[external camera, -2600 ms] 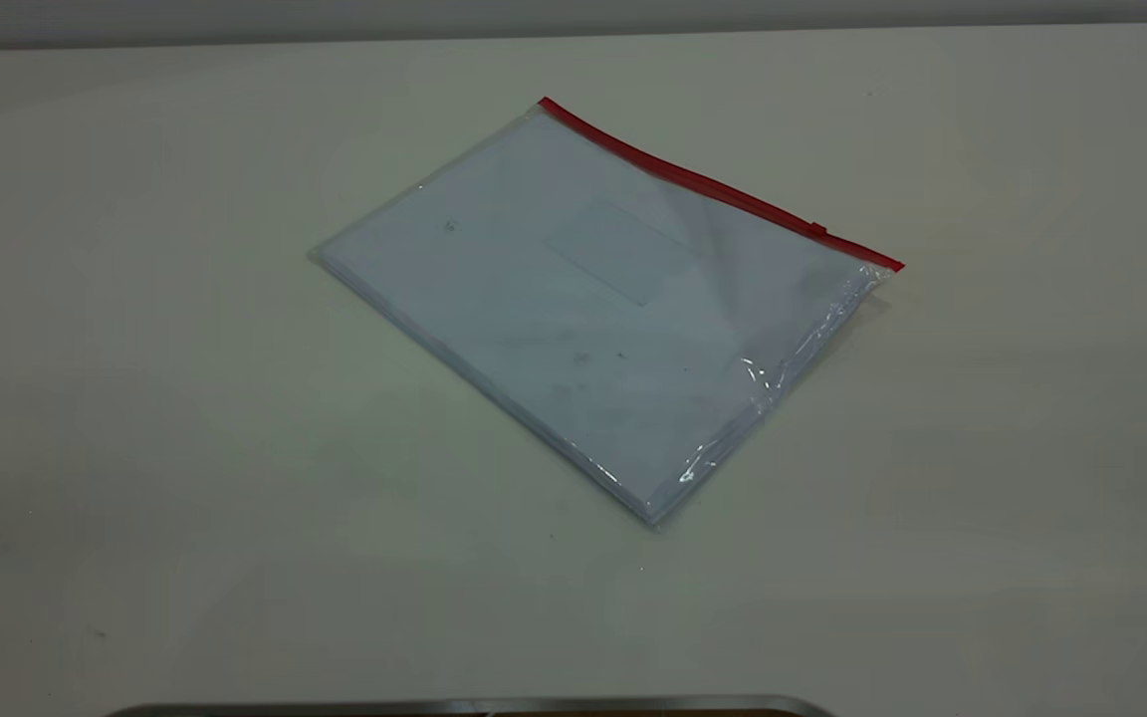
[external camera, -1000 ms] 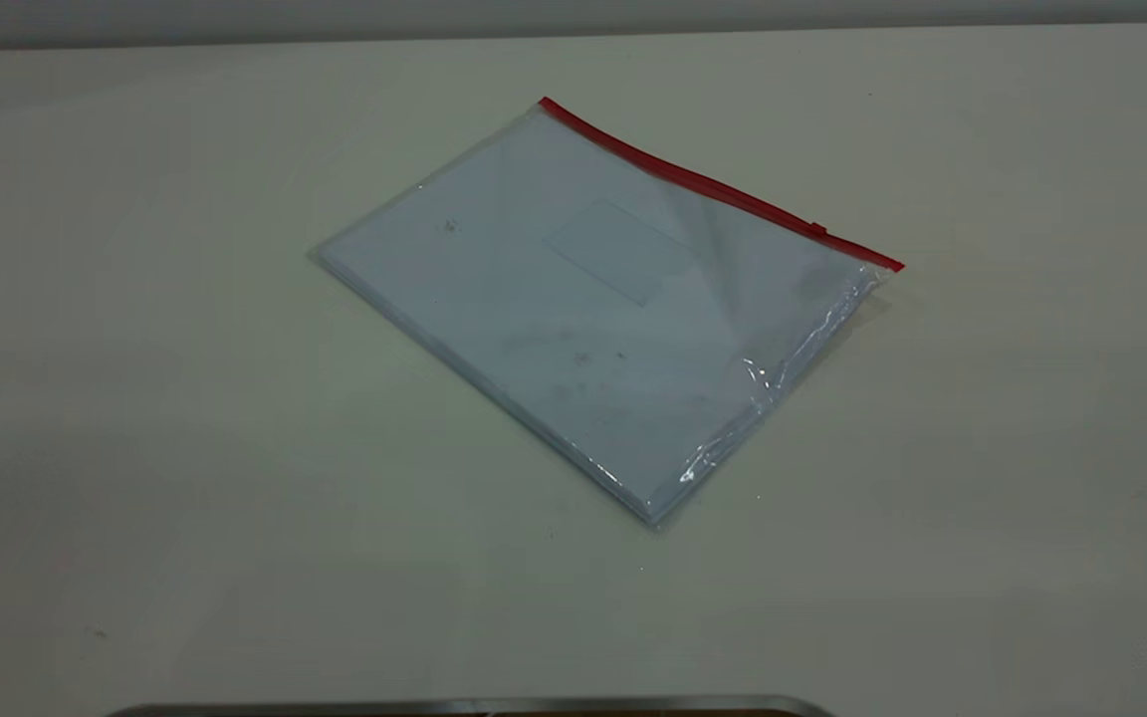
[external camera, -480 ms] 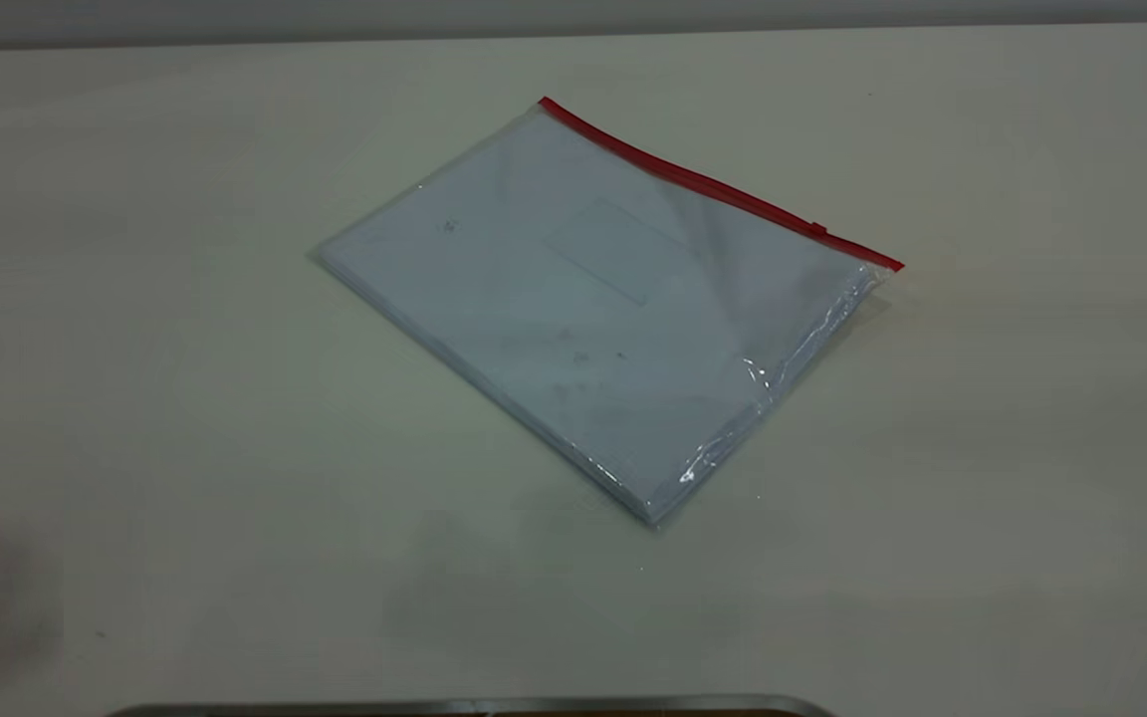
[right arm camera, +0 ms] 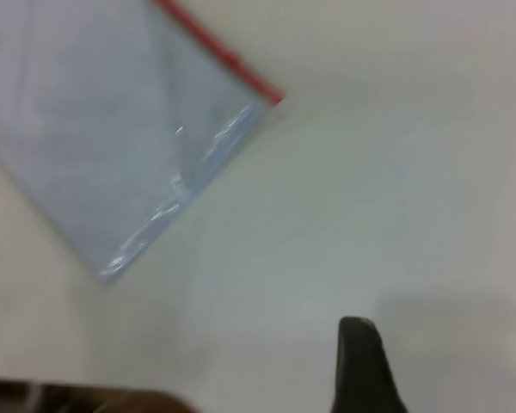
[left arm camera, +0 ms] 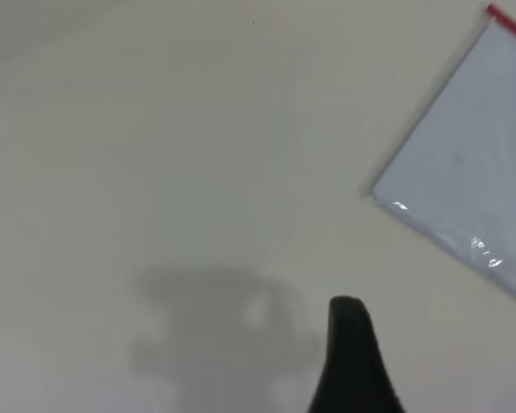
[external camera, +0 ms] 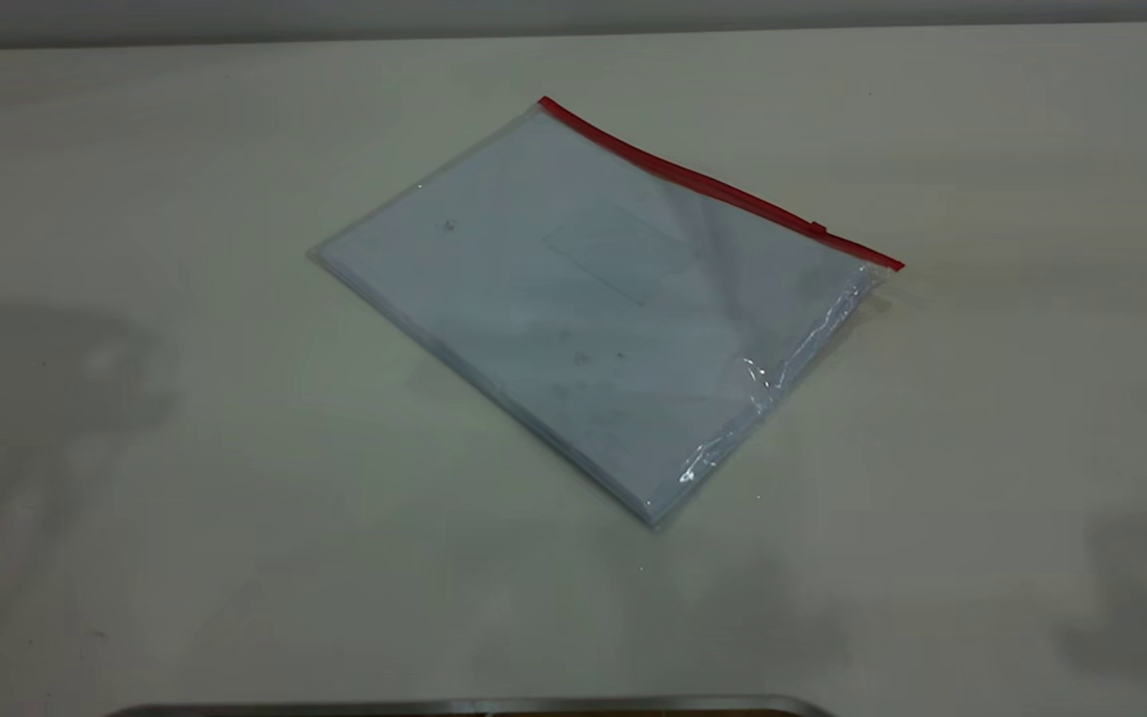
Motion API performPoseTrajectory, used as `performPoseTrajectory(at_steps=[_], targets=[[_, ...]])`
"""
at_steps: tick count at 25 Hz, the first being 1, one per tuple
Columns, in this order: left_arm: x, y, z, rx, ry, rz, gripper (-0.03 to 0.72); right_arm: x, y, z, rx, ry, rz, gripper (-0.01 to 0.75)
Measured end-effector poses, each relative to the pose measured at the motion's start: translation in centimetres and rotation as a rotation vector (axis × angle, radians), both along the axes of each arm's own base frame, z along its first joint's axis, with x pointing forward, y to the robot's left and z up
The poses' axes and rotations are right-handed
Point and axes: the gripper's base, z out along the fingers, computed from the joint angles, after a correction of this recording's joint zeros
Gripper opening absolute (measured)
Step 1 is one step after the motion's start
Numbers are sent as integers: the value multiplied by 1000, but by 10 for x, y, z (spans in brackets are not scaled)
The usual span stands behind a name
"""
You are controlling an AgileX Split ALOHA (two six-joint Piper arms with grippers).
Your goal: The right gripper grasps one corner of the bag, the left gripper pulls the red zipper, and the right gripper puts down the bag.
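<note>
Each wrist view shows only one black finger tip, the left gripper (left arm camera: pixel 354 361) and the right gripper (right arm camera: pixel 363 366), both above bare table (external camera: pixel 185 518); I cannot tell whether either is open. One bag (external camera: pixel 593 299) lies flat mid-table, its one red zipper (external camera: pixel 713 187) along the far edge.

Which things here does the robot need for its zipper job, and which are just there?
Needed:
- the bag, flat on the table
- the red zipper
- left gripper
- right gripper

Just there:
- the table
- grey edge, nearest the camera
</note>
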Motion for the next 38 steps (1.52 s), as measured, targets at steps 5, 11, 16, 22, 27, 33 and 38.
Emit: performPoseTrajectory(at_steps=[5, 11, 16, 22, 27, 33, 38], targets=[[28, -9, -29, 7, 71, -131, 581, 54, 17, -53, 80, 95, 91, 516], [49, -17, -64, -26, 149, -225, 581, 98, 40, -128, 118, 180, 209, 516], [56, -21, -81, -36, 184, -253, 581, 128, 50, -181, 163, 206, 294, 516], [57, -22, -85, -36, 194, -257, 581, 161, 55, -214, 305, 179, 330, 516], [57, -22, -85, -37, 194, -257, 581, 186, 21, -237, 340, 163, 250, 516], [58, -22, -85, -37, 186, -254, 581, 197, 13, -264, 363, 157, 281, 516], [58, -22, -85, -37, 185, -254, 581, 197, 13, -287, 375, 192, 277, 516]])
